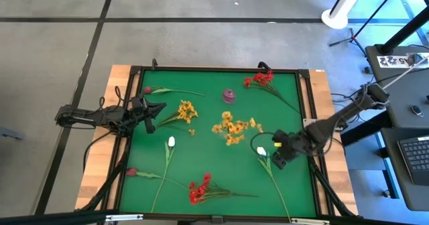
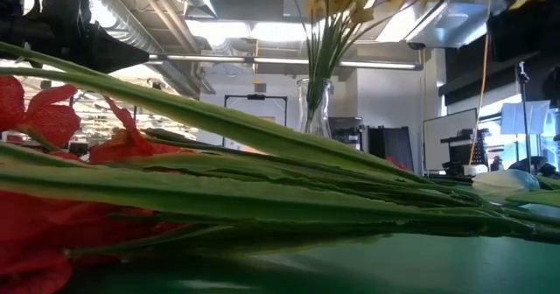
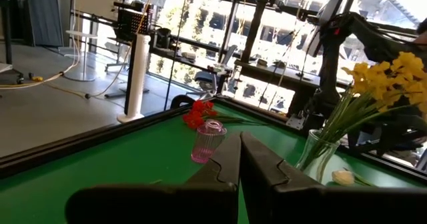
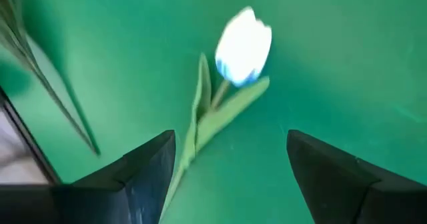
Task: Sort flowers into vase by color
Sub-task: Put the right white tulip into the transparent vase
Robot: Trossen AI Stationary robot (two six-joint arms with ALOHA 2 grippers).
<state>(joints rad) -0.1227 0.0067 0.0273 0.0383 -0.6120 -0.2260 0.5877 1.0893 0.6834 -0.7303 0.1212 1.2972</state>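
Observation:
Flowers lie scattered on the green table. A white tulip lies near the right edge, its stem running toward the near edge. My right gripper hovers open just above it, pointing steeply down. In the right wrist view the white bud lies ahead of the gripper, and the leafy stem runs between the two fingers without touching them. A glass vase with yellow flowers stands mid-table. My left gripper waits shut at the left edge, pointing level.
A small pink vase stands at the far middle. Red flowers lie far right and at the near middle. A loose yellow cluster, a second white tulip and two dark maroon buds lie on the left half.

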